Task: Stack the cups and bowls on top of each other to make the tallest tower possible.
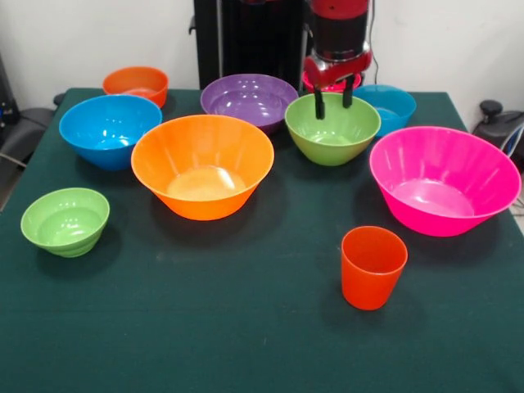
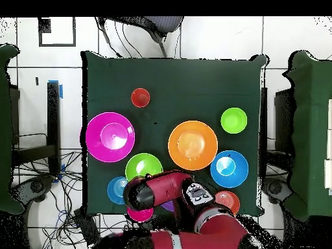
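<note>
Above the green bowl (image 1: 332, 128)'s far rim, the claw (image 1: 332, 100) is hanging parted and empty, seemingly lining up a grasp.

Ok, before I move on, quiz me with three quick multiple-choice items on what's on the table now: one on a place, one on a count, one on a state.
1. Where is the cup?
A. Inside the big orange bowl
B. On the cloth by itself, on the camera's side of the pink bowl in the front view
C. Between the purple and blue bowls

2. How many green bowls are there?
A. One
B. Two
C. Three

3. How are the jaws?
A. Shut on the cup
B. Shut on a bowl's rim
C. Open and empty

Answers:
1 B: the cup stands alone, in front of the pink bowl and touching nothing.
2 B: one green bowl sits below the jaws and a smaller green bowl sits apart at the other side.
3 C: the two tips hang apart with nothing between them.
</note>
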### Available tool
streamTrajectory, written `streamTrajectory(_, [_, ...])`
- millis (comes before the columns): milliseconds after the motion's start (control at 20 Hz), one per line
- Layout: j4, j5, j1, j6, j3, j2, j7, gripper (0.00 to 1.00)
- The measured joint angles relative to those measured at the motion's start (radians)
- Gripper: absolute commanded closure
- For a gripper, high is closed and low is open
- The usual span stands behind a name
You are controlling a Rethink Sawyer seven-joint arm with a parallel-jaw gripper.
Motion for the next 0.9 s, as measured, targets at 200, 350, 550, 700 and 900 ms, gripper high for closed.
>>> streamTrajectory(200, [0.031, 0.000, 0.009, 0.000, 0.000, -0.099, 0.000, 0.00])
streamTrajectory(350, [0.043, 0.000, 0.008, 0.000, 0.001, -0.158, 0.000, 0.00])
streamTrajectory(550, [0.045, -0.001, 0.008, 0.000, 0.001, -0.226, 0.000, 0.00])
streamTrajectory(700, [0.044, -0.001, 0.014, 0.000, -0.002, -0.266, 0.000, 0.00])
streamTrajectory(900, [0.032, -0.014, 0.051, -0.016, -0.025, -0.277, 0.000, 0.00])
